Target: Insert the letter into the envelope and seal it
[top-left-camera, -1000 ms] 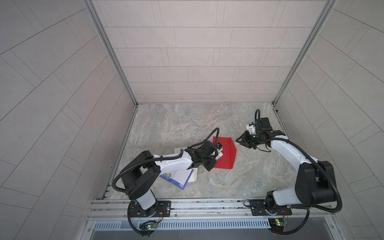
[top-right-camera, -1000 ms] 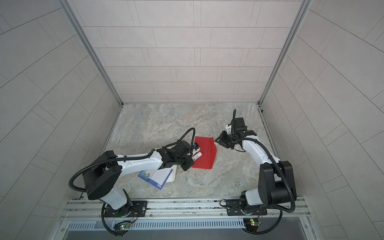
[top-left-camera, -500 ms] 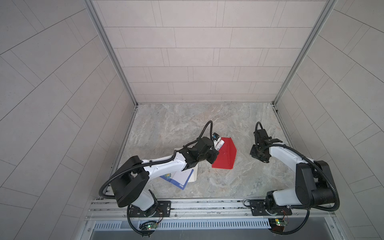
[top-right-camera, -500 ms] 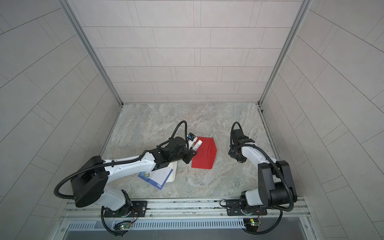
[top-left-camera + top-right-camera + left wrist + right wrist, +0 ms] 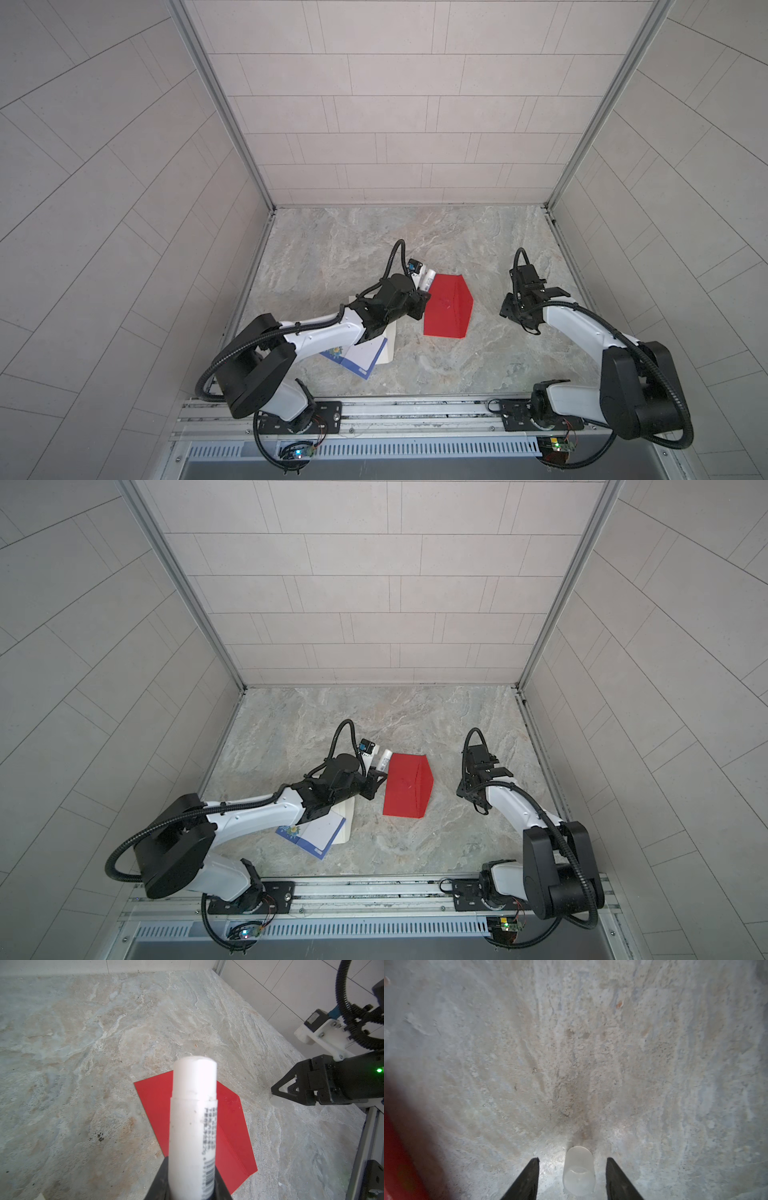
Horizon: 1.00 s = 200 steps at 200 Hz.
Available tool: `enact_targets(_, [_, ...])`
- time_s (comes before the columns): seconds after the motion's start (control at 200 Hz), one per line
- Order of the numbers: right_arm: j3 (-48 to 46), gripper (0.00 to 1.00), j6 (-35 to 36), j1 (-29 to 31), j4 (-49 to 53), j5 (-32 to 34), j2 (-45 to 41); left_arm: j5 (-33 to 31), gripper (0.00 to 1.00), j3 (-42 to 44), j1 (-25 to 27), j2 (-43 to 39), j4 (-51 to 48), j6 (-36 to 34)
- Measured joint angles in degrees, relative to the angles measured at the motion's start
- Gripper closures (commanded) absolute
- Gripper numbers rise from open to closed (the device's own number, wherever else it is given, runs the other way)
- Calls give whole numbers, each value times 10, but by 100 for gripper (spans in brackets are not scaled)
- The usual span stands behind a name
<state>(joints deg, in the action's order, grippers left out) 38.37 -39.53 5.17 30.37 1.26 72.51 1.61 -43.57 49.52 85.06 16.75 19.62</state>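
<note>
- Red envelope (image 5: pixel 449 305) lies flat mid-table, with the blue-edged paper (image 5: pixel 359 359) near-left of it under the left arm.
- Left gripper (image 5: pixel 422 297) clamps a white glue stick (image 5: pixel 193 1115) at the envelope's left edge.
- Right gripper (image 5: pixel 573 1159) stands parted around a clear cap (image 5: pixel 579 1169), untouched, right of the envelope.

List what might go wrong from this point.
The cap sits loose on the table between the right gripper's open jaws; pulling away could knock it and send it rolling. The left gripper grips the glue stick near its base, so pressing down may tilt it. Nothing pins the red envelope, so rubbing glue could drag it.
</note>
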Motion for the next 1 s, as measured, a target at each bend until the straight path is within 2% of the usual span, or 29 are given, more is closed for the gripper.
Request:
enact_targets(0.195, [14, 44, 23, 10, 7, -33, -61, 10, 100, 0, 0, 0, 8, 3])
enact_targets(0.345, [13, 44, 31, 30, -59, -163, -127, 28, 100, 0, 0, 0, 17, 3])
enact_targets(0.475, [14, 43, 10, 95, -158, -275, -139, 55, 100, 0, 0, 4, 34, 3])
enact_targets(0.65, [46, 44, 2, 162, -216, -346, -111, 83, 100, -1, 0, 15, 45, 3])
enact_targets(1.001, [106, 49, 17, 186, -227, -402, 8, 92, 100, -1, -1, 15, 74, 6])
